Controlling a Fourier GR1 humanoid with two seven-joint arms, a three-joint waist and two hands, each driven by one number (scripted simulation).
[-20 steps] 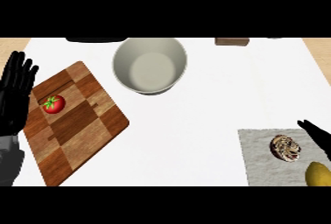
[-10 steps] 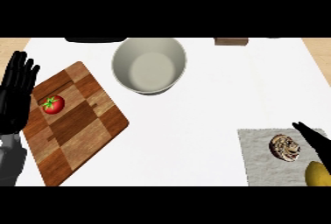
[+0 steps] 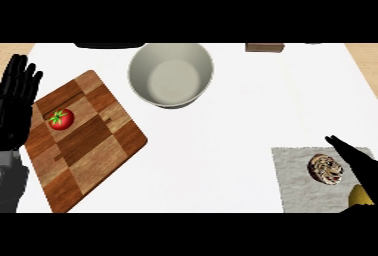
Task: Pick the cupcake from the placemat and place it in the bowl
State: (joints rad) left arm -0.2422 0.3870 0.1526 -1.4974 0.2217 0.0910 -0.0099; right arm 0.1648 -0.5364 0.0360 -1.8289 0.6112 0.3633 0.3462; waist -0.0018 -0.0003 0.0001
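The cupcake (image 3: 325, 169) lies on the grey placemat (image 3: 295, 185), which sits at the near right of the white counter (image 3: 244, 115), well apart from the bowl (image 3: 172, 74). The bowl stands far up the counter from the placemat and to its left, with nothing in it. The right hand (image 3: 356, 162) has moved in over the placemat since half a second ago: its fingers (image 3: 341, 147), straight and held close together, now reach farther up and left, passing just beside the cupcake's right edge. Whether they touch it cannot be told. A yellow thing (image 3: 359, 195) shows at the placemat's near right, partly under that hand. The left hand (image 3: 18, 107) rests at the view's left edge, fingers straight and slightly apart, unchanged from before. Just right of it lies a wooden cutting board (image 3: 85, 145) with a tomato (image 3: 60, 119) on it, far left of the placemat; neither has shifted.
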